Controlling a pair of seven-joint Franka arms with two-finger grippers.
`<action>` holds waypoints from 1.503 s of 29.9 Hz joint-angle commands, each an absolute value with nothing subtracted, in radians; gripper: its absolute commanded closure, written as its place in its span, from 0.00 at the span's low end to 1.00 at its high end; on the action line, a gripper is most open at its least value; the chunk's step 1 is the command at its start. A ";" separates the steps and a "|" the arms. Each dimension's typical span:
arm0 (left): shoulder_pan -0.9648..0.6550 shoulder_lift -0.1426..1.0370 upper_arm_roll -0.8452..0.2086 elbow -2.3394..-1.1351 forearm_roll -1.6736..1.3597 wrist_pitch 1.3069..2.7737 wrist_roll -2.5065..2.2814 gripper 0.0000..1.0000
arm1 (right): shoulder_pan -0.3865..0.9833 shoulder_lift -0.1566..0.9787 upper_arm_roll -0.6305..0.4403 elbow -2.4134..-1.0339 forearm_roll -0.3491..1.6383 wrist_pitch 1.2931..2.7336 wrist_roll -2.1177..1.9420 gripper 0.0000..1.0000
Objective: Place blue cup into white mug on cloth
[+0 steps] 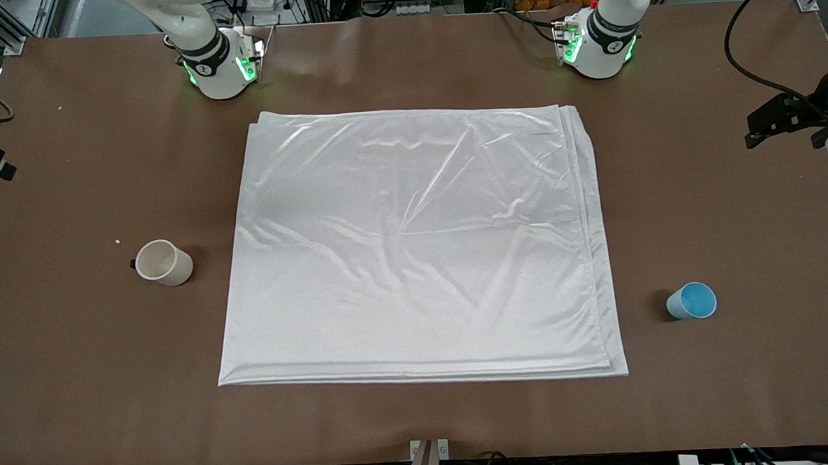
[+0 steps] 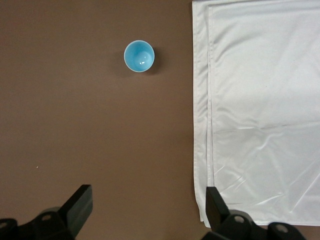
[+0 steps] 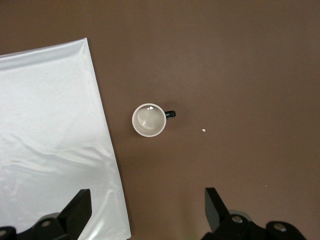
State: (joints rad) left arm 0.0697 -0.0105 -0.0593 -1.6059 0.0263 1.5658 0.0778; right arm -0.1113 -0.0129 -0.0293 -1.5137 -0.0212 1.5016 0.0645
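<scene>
Brown table: cup looks light, rigid, best pinched at its rim; both grippers, left and right, gape empty.

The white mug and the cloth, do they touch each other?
Apart. The front view shows bare table between the white mug and the cloth; the right wrist view shows this gap too.

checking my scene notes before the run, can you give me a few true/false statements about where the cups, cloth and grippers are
1. The blue cup stands on the cloth. False: it stands on the bare table, toward the left arm's end.
2. The white mug is empty. True.
3. The left gripper is shut on the blue cup. False: it is open and holds nothing.
4. The right gripper is open. True.
5. The mug is on the table beside the cloth. True.
</scene>
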 commanded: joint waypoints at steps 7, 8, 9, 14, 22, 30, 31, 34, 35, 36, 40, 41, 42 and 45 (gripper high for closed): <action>0.170 0.216 -0.060 -1.480 0.012 1.583 0.109 0.00 | -0.124 -0.038 -0.025 -1.629 -0.017 1.589 0.017 0.00; 0.175 0.228 -0.060 -1.477 0.012 1.594 0.130 0.00 | -0.124 -0.040 -0.025 -1.640 -0.017 1.604 -0.004 0.00; 0.176 0.241 -0.058 -1.476 0.012 1.606 0.159 0.00 | -0.126 -0.040 -0.025 -1.650 -0.017 1.623 -0.026 0.00; 0.195 0.293 -0.057 -1.474 0.018 1.681 0.198 0.00 | -0.126 -0.037 -0.026 -1.686 -0.017 1.664 -0.090 0.00; 0.204 0.370 -0.055 -1.474 0.047 1.762 0.195 0.00 | -0.156 -0.031 -0.026 -1.758 -0.015 1.758 -0.287 0.00; 0.202 0.480 -0.057 -1.471 0.112 1.890 0.195 0.00 | -0.190 -0.025 -0.026 -1.853 -0.015 1.902 -0.521 0.00; 0.204 0.488 -0.058 -1.471 0.110 1.905 0.198 0.00 | -0.195 -0.023 -0.026 -1.864 -0.015 1.920 -0.555 0.00; 0.204 0.517 -0.057 -1.471 0.113 1.947 0.195 0.00 | -0.210 -0.014 -0.026 -1.891 -0.015 1.963 -0.659 0.00; 0.204 0.526 -0.057 -1.471 0.114 1.954 0.195 0.00 | -0.215 -0.009 -0.026 -1.897 -0.015 1.977 -0.693 0.00; 0.206 0.534 -0.057 -1.471 0.114 1.959 0.195 0.00 | -0.219 -0.003 -0.026 -1.902 -0.015 1.991 -0.728 0.00; 0.206 0.558 -0.057 -1.471 0.115 1.968 0.195 0.00 | -0.238 0.024 -0.026 -1.917 0.014 2.020 -0.866 0.00; 0.206 0.561 -0.057 -1.471 0.115 1.970 0.193 0.00 | -0.245 0.035 -0.026 -1.917 0.029 2.023 -0.903 0.00; 0.206 0.566 -0.057 -1.471 0.115 1.970 0.192 0.00 | -0.253 0.047 -0.026 -1.917 0.043 2.026 -0.938 0.00; 0.204 0.578 -0.057 -1.471 0.114 1.979 0.192 0.00 | -0.270 0.080 -0.026 -1.917 0.061 2.045 -1.046 0.00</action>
State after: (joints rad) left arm 0.2028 0.5537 -0.0547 -1.4980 0.0924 1.9729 0.1780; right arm -0.2293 0.0340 -0.0359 -1.9150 0.0152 2.0120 -0.8751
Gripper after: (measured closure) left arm 0.000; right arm 0.000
